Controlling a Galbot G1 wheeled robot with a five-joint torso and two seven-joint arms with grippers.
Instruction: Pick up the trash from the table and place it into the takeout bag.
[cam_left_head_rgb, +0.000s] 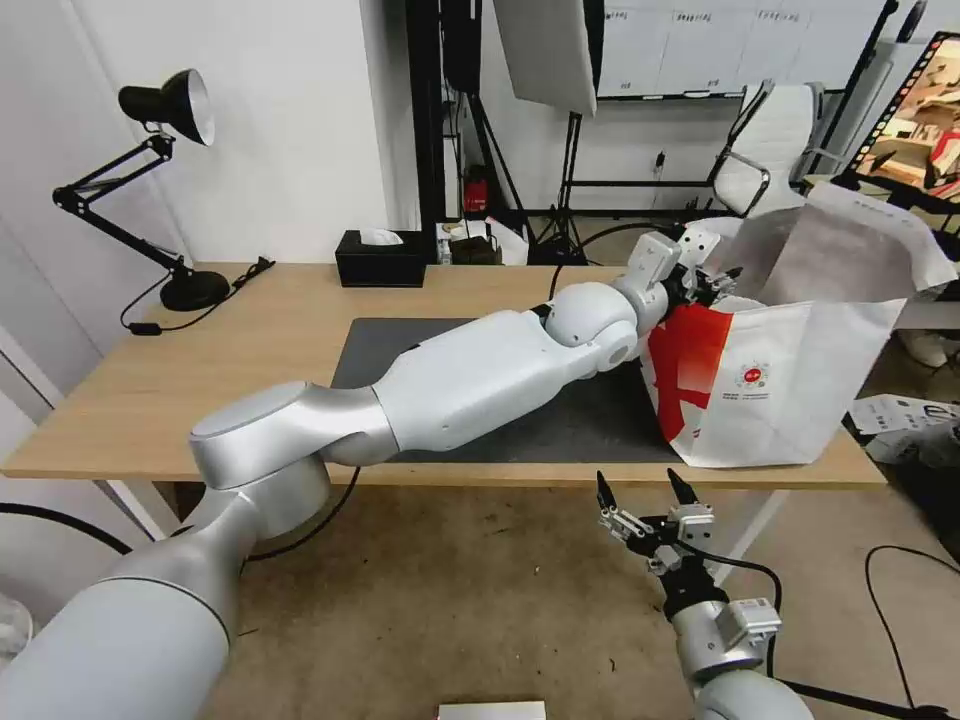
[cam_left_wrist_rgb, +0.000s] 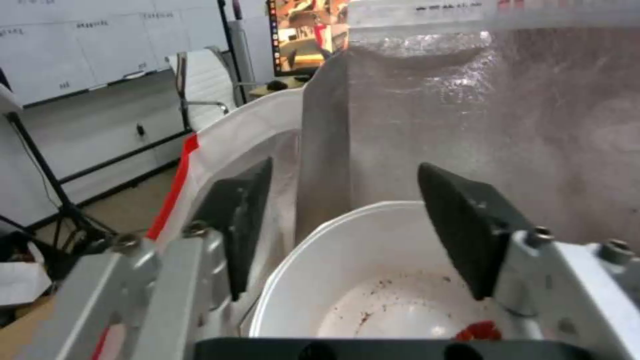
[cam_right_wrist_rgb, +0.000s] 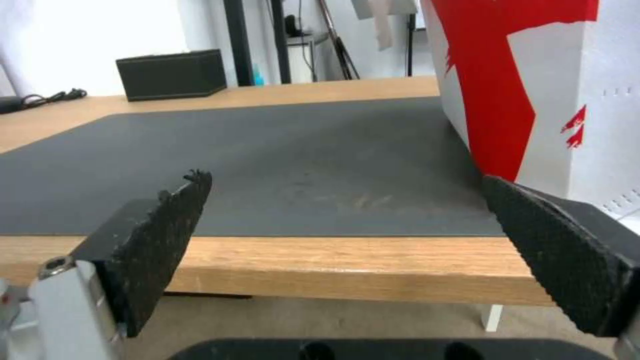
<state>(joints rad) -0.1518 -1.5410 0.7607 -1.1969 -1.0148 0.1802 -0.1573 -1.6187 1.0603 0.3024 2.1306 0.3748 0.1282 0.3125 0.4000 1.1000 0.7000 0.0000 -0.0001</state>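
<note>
Now, left gripper (cam_left_wrist_rgb: 340, 230) over bag (cam_left_head_rgb: 790, 380) mouth at tabletop's (cam_left_head_rgb: 250, 350) 3 o'clock end, fingers apart, nothing clamped. White bowl (cam_left_wrist_rgb: 373, 280) sits just below them inside foil lining, red scrap in it. Right gripper (cam_left_head_rgb: 645, 500) idle below tabletop's near edge, fingers apart, empty. Mat (cam_left_head_rgb: 560, 410) bare of trash: task looks nearly done, only withdrawal left.

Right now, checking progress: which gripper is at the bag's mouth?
The left gripper, open above a white bowl inside the bag. The right gripper hangs open below the table edge.
</note>
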